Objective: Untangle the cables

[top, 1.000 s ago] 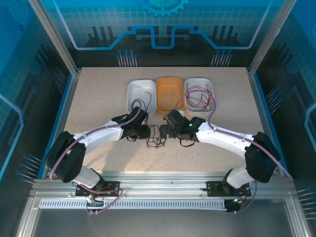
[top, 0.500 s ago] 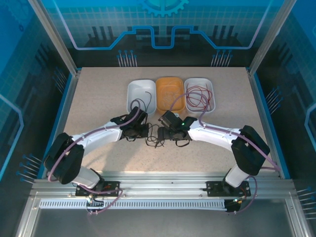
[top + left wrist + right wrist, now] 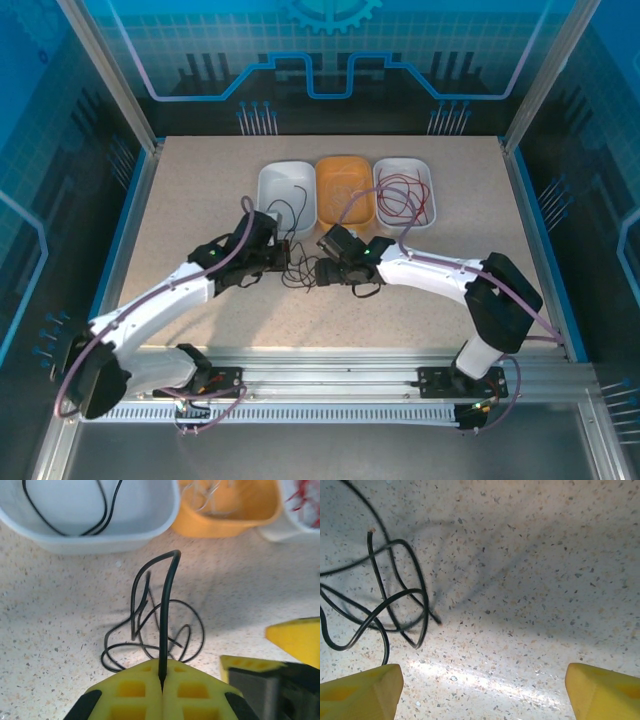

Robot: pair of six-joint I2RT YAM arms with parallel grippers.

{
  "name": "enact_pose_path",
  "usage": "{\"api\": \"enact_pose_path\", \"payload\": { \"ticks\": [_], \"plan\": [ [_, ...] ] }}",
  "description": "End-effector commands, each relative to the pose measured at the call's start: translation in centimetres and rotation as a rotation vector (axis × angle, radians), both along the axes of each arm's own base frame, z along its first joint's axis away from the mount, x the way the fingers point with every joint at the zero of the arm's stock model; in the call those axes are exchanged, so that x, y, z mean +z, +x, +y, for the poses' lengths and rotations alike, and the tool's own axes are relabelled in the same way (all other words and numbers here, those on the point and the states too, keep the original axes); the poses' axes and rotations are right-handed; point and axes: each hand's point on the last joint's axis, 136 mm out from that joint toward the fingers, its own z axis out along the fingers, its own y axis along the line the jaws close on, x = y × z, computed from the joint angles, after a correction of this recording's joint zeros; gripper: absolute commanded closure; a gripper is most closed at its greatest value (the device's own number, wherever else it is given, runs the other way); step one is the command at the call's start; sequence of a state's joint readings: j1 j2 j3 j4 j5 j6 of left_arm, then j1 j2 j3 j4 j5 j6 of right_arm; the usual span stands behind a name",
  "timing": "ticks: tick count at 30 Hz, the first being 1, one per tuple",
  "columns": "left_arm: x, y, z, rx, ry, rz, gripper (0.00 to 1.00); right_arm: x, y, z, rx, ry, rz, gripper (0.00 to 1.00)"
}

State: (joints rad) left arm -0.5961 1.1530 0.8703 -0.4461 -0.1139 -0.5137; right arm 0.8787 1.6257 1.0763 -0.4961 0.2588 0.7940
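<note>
Left fingers (image 3: 150,692) are fully closed and pinch one strand of the black cable tangle (image 3: 164,620). The strand comes out of the seam between the pads, climbs steeply, kinks hard at the top and drops back into the loops. The rest of the tangle lies flat on the tabletop (image 3: 50,605) just ahead of the left fingers, with several loops crossing each other.

Right fingers (image 3: 362,690) are spread wide with nothing gripped, just bare speckled tabletop between them. In the right wrist view the tangle sits ahead and off toward one finger. One cut end shows at the top of the bundle. I see no contact between the cable and either pad.

From the top, both arms meet mid-tabletop with the fingers facing each other. The tangle lies between them, nearer the middle than any edge.

Three bins stand in a row behind the arms, side by side and touching:
- Left white bin (image 3: 275,185) holds a single black cable (image 3: 92,531), loosely curved inside.
- Orange bin (image 3: 345,180) is in the middle. The left wrist view shows pale whitish wires (image 3: 205,490) in it, blurred, so I can't count them.
- Right white bin (image 3: 428,172) holds the red cables (image 3: 405,200), coiled in a loose bundle.

The right fingers also show at the lower right of the left wrist view, close beside the tangle.
</note>
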Motion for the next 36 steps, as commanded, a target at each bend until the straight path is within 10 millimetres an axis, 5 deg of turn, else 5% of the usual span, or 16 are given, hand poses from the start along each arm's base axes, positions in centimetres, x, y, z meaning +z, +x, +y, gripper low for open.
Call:
{"api": "enact_pose_path", "payload": {
  "ticks": [1, 8, 21, 27, 31, 36],
  "plan": [
    [5.4, -0.7, -0.9, -0.106, -0.052, -0.116, 1.0, 3.2, 0.5, 0.3, 0.035, 0.053, -0.111, 0.14],
    [11.4, -1.8, -1.2, -0.183, -0.118, -0.267, 1.0, 6.9, 0.9, 1.2, 0.079, 0.229, -0.208, 0.14],
    [20.0, -2.1, -2.7, -0.268, -0.257, -0.486, 1.0, 7.0, 1.3, 1.8, 0.058, 0.322, -0.199, 0.11],
    [23.9, -4.0, -3.2, -0.347, -0.334, -0.559, 1.0, 7.8, 0.9, 0.9, 0.067, 0.327, -0.248, 0.06],
    [22.9, -3.3, -2.4, -0.302, -0.281, -0.556, 1.0, 8.4, 0.0, -0.1, 0.11, 0.341, -0.309, 0.06],
    [18.0, -2.5, -4.5, -0.352, -0.262, -0.366, 1.0, 9.0, -1.0, -2.1, 0.13, 0.335, -0.393, 0.06]
  ]
}}
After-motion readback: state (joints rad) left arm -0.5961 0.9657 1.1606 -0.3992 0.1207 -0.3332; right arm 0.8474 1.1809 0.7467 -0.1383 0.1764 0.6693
